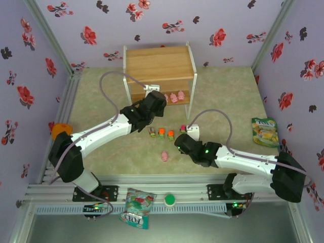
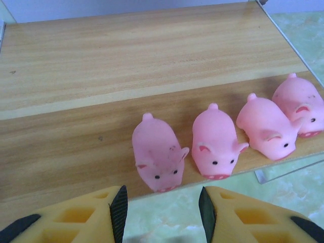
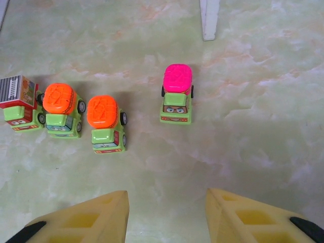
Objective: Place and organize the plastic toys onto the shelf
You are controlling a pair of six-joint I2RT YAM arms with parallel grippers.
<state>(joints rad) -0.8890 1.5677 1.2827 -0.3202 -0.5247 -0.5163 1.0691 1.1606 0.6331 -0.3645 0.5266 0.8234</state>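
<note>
The shelf [image 1: 159,63] stands at the back centre. Several pink pigs sit in a row on its lower board [image 2: 76,142], snouts toward the front edge; the leftmost pig [image 2: 157,157] lies just beyond my left gripper [image 2: 161,212], which is open and empty. In the top view the left gripper [image 1: 154,104] hovers at the shelf's front. One more pig [image 1: 164,156] lies on the table. Several toy cars stand in a line on the table: a car with a white grid top, two orange-topped cars [image 3: 62,109] [image 3: 105,124], and a pink-topped car [image 3: 177,96]. My right gripper [image 3: 167,212] is open just short of them.
A snack bag [image 1: 265,131] lies at the right. Another bag [image 1: 137,207] and a green round item [image 1: 169,200] sit on the front rail. An orange-topped item [image 1: 61,130] is at the left. The shelf's white leg [image 3: 208,20] stands beyond the pink-topped car.
</note>
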